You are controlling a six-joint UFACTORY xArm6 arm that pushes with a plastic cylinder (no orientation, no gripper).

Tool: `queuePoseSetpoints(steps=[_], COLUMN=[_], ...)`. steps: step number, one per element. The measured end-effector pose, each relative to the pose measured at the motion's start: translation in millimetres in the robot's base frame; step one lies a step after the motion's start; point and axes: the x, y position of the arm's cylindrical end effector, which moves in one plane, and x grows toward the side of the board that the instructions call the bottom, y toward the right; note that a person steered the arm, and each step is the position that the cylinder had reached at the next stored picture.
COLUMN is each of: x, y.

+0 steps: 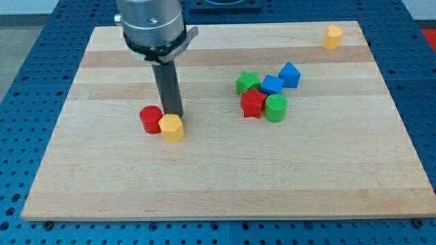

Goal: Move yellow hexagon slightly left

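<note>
The yellow hexagon [172, 127] lies on the wooden board [225, 177], left of the middle. A red cylinder [150, 120] touches its left side. My tip [174, 114] stands just behind the yellow hexagon, at its upper right edge, touching or nearly touching it. The rod rises from there to the arm's grey body at the view's top.
A cluster lies right of the middle: green star [246, 83], red star [253, 103], green cylinder [275, 108], blue block [272, 85], blue triangular block [289, 74]. A second yellow block [332, 37] stands near the board's top right corner.
</note>
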Motion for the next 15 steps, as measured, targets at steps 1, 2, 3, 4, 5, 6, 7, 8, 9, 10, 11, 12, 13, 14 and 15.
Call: queuePoseSetpoints(steps=[1, 2, 3, 4, 5, 6, 7, 8, 9, 10, 11, 12, 13, 14, 15], x=[26, 53, 60, 53, 56, 80, 85, 85, 75, 62, 60, 60, 71, 73, 82], y=[0, -4, -6, 5, 24, 30, 30, 30, 27, 23, 23, 23, 27, 30, 30])
